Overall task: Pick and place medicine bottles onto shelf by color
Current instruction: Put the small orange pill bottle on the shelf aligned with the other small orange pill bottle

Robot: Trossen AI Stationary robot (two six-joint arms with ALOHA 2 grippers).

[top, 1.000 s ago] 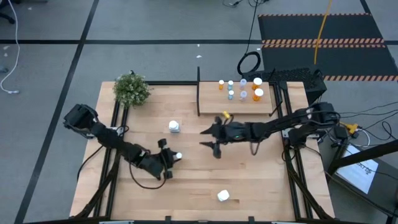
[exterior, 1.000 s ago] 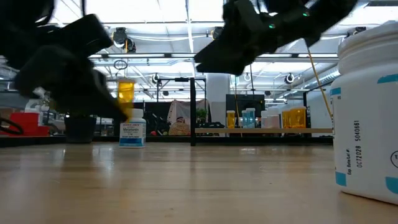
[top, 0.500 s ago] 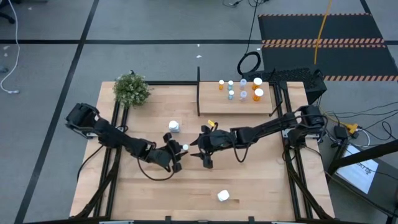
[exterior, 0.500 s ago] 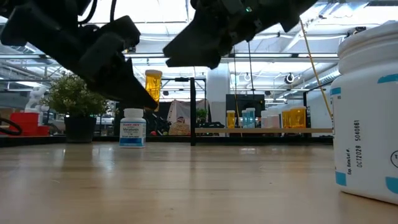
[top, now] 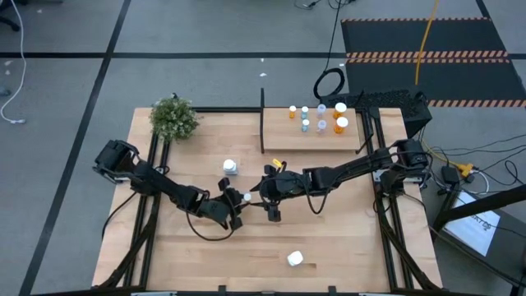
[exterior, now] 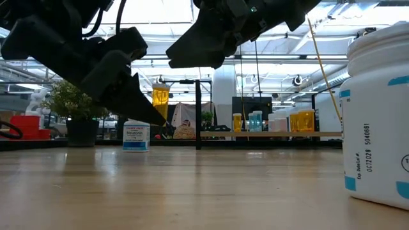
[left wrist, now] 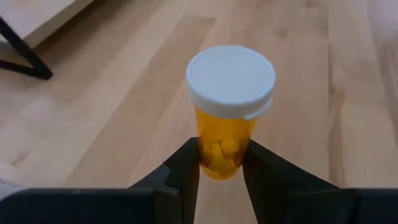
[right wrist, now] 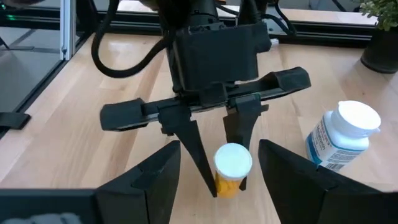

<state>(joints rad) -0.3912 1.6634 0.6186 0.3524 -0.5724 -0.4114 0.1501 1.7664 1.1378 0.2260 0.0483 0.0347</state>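
Note:
An orange medicine bottle (left wrist: pixel 225 146) with a white cap (top: pixel 245 197) hangs above the middle of the table, with my left gripper (top: pixel 237 205) shut on it. My right gripper (top: pixel 265 196) faces it from the table's right. It is open, and its two fingers (right wrist: pixel 146 183) stand on either side of the bottle (right wrist: pixel 231 169) without touching. At the far right is the shelf (top: pixel 275 141), a raised light board that carries several small orange and pale bottles (top: pixel 320 119). My left gripper pinches the bottle's orange body (left wrist: pixel 222 155) between its two fingers, below the white cap. The fingers (right wrist: pixel 189 146) slant down from the table's left. The bottle stands about upright, cap up, lifted clear of the table (exterior: pixel 160 97).
A white bottle with a blue label (top: pixel 230 167) stands just beyond the grippers. A larger white bottle (top: pixel 295 259) stands near the front edge. A green plant (top: pixel 174 117) sits at the far left corner. Bare wood lies at the front left.
My left gripper has carried the orange bottle toward the table's right, clear of the table. My right gripper has come toward the table's left to meet it and then stopped. Both kept the same opening.

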